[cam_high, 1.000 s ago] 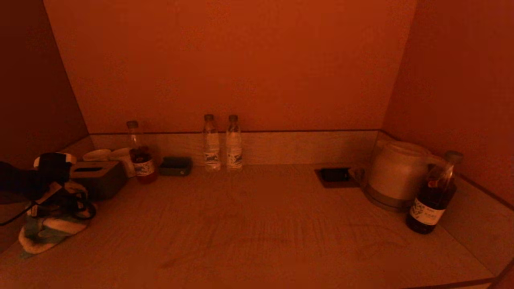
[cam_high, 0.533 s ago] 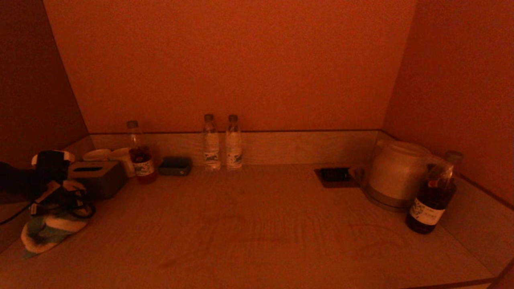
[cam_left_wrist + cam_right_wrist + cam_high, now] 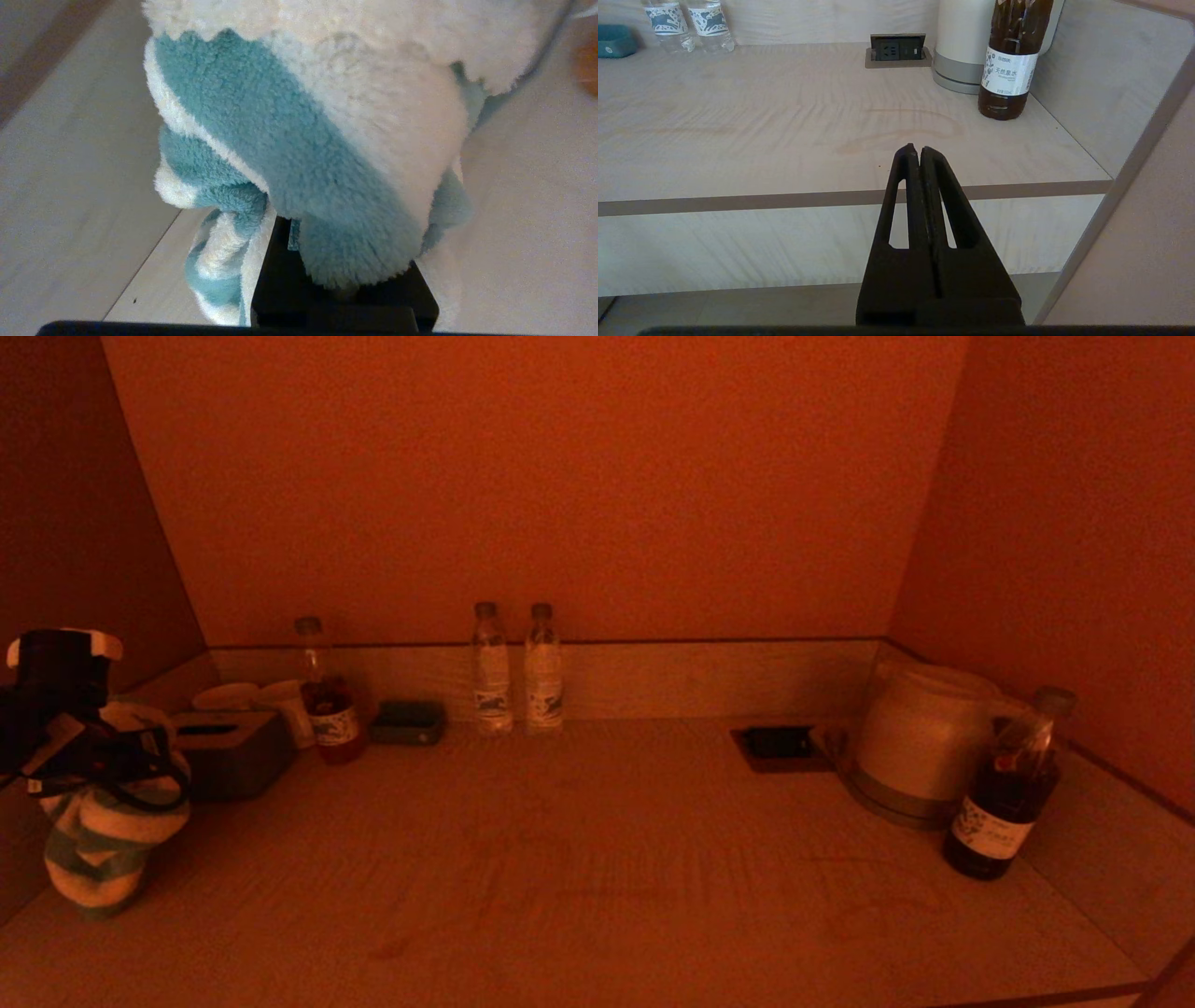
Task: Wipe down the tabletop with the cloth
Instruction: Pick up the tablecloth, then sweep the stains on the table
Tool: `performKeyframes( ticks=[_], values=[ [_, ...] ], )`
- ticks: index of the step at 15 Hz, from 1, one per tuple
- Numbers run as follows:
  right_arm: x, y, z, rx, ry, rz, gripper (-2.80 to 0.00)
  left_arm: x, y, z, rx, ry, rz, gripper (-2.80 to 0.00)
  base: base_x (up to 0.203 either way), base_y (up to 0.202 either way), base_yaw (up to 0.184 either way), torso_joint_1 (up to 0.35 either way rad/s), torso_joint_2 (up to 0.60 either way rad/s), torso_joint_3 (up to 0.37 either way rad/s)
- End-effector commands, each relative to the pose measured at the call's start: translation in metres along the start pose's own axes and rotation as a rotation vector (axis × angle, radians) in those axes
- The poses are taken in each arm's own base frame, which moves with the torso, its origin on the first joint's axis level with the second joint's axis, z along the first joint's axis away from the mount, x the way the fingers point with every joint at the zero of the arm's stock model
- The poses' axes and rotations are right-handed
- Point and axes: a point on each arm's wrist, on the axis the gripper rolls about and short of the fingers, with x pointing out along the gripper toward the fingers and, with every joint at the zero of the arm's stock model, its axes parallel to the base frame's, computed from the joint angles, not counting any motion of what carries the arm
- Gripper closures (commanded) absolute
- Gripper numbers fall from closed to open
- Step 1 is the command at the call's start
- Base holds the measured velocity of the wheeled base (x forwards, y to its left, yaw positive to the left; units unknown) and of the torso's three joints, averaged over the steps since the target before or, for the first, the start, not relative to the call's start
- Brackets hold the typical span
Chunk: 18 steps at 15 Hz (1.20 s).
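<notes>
A fluffy teal-and-white striped cloth (image 3: 98, 831) hangs from my left gripper (image 3: 103, 770) at the far left of the wooden tabletop (image 3: 597, 859), its lower end just above or brushing the surface. In the left wrist view the cloth (image 3: 317, 154) fills the picture and covers the fingers, which are shut on it. My right gripper (image 3: 916, 150) is shut and empty, held off the table's front edge on the right side; it is out of the head view.
Along the back stand a tissue box (image 3: 229, 751), two cups (image 3: 252, 700), a dark-drink bottle (image 3: 325, 695), a small teal box (image 3: 408, 721) and two water bottles (image 3: 513, 670). A socket panel (image 3: 780, 747), a kettle (image 3: 920, 737) and a dark bottle (image 3: 1008, 789) stand at the right.
My left gripper has risen and moved left, lifting the cloth off the tabletop so that it now hangs bunched instead of lying spread.
</notes>
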Motion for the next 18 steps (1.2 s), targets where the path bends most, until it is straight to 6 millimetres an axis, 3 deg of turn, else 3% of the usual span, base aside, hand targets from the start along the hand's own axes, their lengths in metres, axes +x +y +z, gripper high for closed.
performKeyframes(
  ticks=[1, 4, 6, 9, 14, 18],
  values=[
    [0.000, 0.000, 0.000, 0.000, 0.002, 0.000, 0.00, -0.031, 0.000, 0.013, -0.013, -0.072, -0.038, 0.00, 0.000, 0.000, 0.000, 0.000, 0.00, 0.000],
    [0.000, 0.000, 0.000, 0.000, 0.002, 0.000, 0.00, -0.129, 0.014, 0.042, -0.064, -0.297, -0.156, 0.00, 0.000, 0.000, 0.000, 0.000, 0.00, 0.000],
    [0.000, 0.000, 0.000, 0.000, 0.002, 0.000, 0.00, -0.157, 0.014, 0.043, -0.063, -0.351, -0.223, 0.00, 0.000, 0.000, 0.000, 0.000, 0.00, 0.000],
    [0.000, 0.000, 0.000, 0.000, 0.002, 0.000, 0.00, -0.217, 0.003, 0.043, -0.018, -0.480, -0.548, 0.00, 0.000, 0.000, 0.000, 0.000, 0.00, 0.000],
    [0.000, 0.000, 0.000, 0.000, 0.002, 0.000, 0.00, -0.221, -0.015, 0.024, 0.073, -0.420, -0.803, 0.00, 0.000, 0.000, 0.000, 0.000, 0.00, 0.000],
    [0.000, 0.000, 0.000, 0.000, 0.003, 0.000, 0.00, -0.210, -0.029, 0.027, 0.098, -0.437, -0.908, 0.00, 0.000, 0.000, 0.000, 0.000, 0.00, 0.000]
  ],
)
